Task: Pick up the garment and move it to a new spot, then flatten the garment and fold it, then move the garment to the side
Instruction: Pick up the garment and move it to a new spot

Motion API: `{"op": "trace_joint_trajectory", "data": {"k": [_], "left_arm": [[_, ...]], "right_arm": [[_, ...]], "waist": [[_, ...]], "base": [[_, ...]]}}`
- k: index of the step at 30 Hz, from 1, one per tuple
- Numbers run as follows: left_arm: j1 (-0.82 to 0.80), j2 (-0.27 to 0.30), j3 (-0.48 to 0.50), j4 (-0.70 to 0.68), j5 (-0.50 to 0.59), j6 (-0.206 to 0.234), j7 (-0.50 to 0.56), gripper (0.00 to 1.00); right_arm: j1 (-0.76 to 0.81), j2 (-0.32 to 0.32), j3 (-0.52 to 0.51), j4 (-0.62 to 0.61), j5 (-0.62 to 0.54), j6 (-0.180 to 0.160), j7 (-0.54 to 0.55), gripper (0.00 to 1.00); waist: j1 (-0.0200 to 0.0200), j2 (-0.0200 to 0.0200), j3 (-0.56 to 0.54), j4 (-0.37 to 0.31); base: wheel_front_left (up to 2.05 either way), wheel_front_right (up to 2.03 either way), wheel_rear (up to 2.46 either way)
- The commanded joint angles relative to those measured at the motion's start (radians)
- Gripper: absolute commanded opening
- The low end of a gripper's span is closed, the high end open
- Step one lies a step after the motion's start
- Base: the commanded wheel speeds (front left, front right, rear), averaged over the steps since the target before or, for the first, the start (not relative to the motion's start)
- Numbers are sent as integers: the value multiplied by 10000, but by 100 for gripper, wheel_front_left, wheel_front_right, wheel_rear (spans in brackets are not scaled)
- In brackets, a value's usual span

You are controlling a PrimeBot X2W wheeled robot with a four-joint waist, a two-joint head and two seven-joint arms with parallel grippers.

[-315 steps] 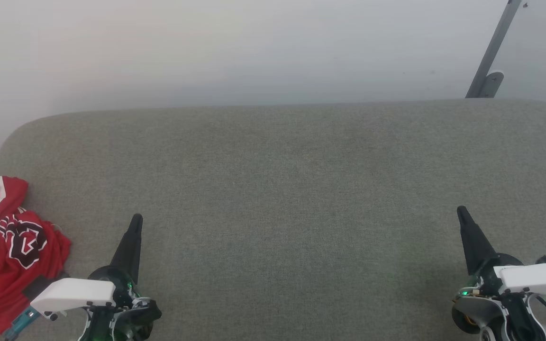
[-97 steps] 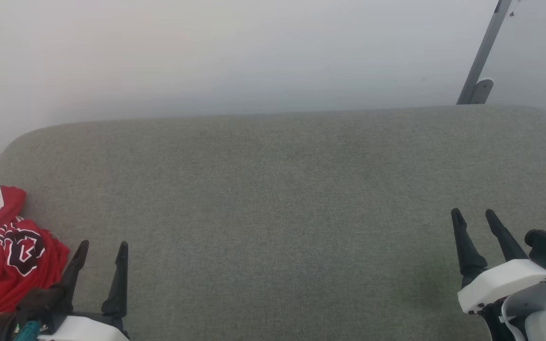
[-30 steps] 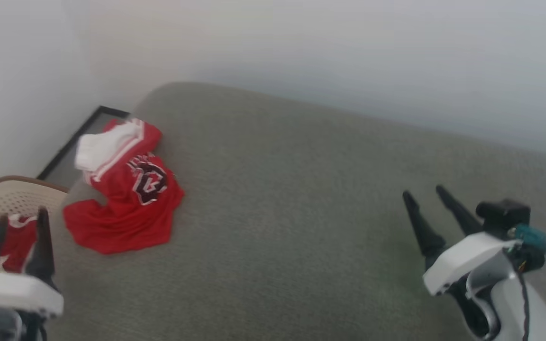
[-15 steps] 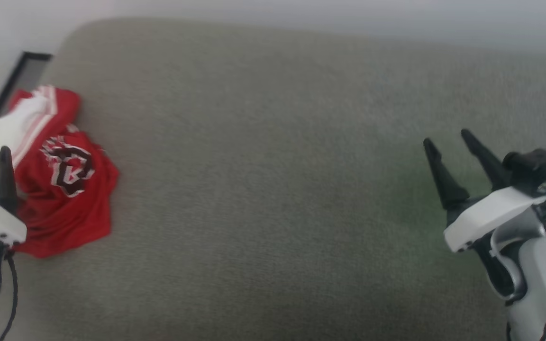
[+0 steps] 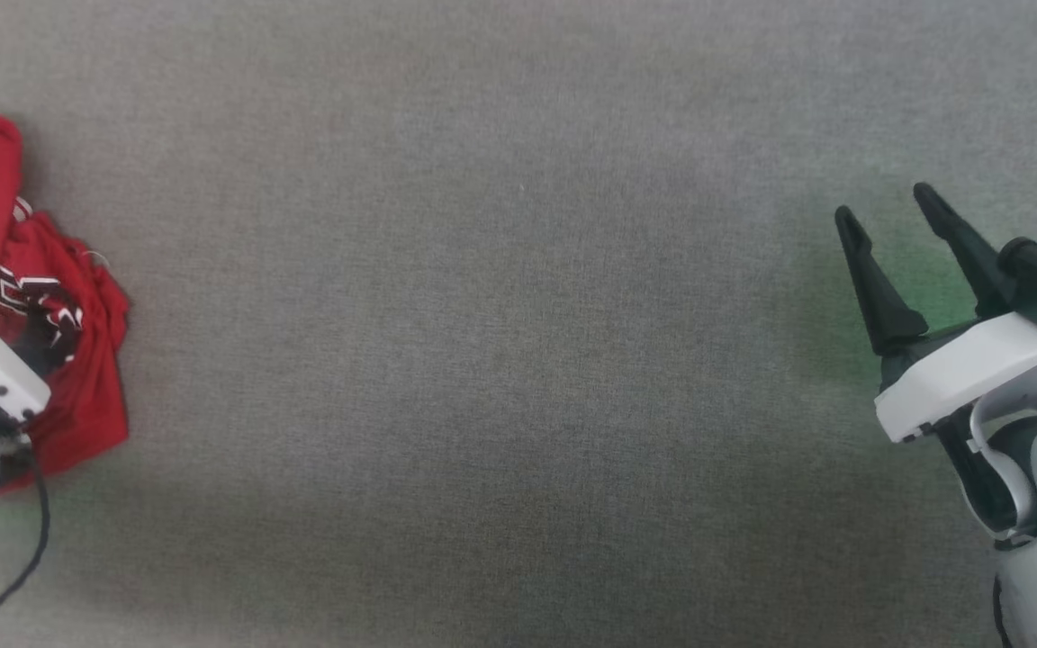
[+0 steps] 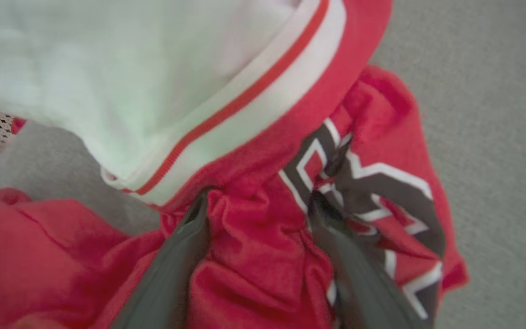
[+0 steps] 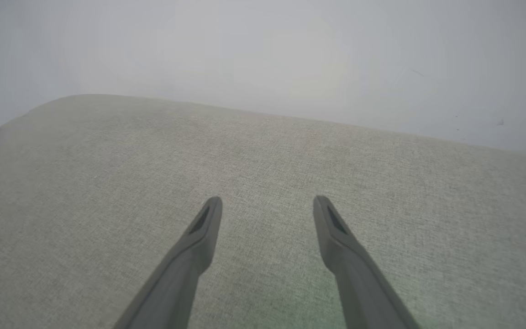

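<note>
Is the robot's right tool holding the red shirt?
No, the right tool is open over the grey cushion, away from the red shirt.

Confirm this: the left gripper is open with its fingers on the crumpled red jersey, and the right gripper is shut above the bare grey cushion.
Wrong on one count: the right gripper is open, not shut. The right wrist view shows its two fingers spread apart above the bare grey cushion. The left gripper is indeed open with its fingers on the crumpled red jersey.

Soft cloth garment (image 6: 254,256) on matt, coarse-woven grey upholstery (image 5: 500,360).
</note>
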Motion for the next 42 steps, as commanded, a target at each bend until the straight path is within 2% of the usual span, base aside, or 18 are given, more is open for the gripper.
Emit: {"op": "trace_joint_trajectory", "data": {"k": [1,6,11,12,13,21,29,34,42], "left_arm": [[-49,-100,-100,252,52,-16,189,100],[-512,-519,-182,1398,-184,-13,561,100],[-795,-575,-342,1979,-250,-20,707,98],[-849,-512,-376,2024,-224,-22,637,46],[-926,-435,-380,2058,-243,-22,597,0],[-1541,501,-801,1405,5,-28,-487,0],[-1668,1486,-1665,-37,186,-29,-1457,0],[-1693,1952,-2026,-841,246,-29,-1515,0],[-1932,2765,-2430,-2686,473,24,-909,0]], "right_arm": [[-124,12,-31,-94,-49,5,55,100],[-102,67,-74,-326,-164,5,221,100],[-166,120,-66,-342,-225,5,278,100],[-183,123,-64,-320,-229,5,279,100],[-187,125,-58,-296,-227,5,281,100],[-68,246,-14,-42,-111,5,35,100],[217,506,6,497,-20,5,-398,100],[345,650,21,753,26,5,-600,100],[590,858,33,1147,154,5,-906,100]], "waist": [[0,0,161,-13],[0,0,328,5],[0,0,315,39],[0,0,294,50],[0,0,263,59],[0,0,-368,112],[0,0,-1457,136],[0,0,-2036,142],[0,0,-2939,138]], "base": [[0,0,0],[0,0,0],[0,0,0],[0,0,0],[0,0,0],[0,0,0],[0,0,0],[0,0,0],[0,0,0]]}}
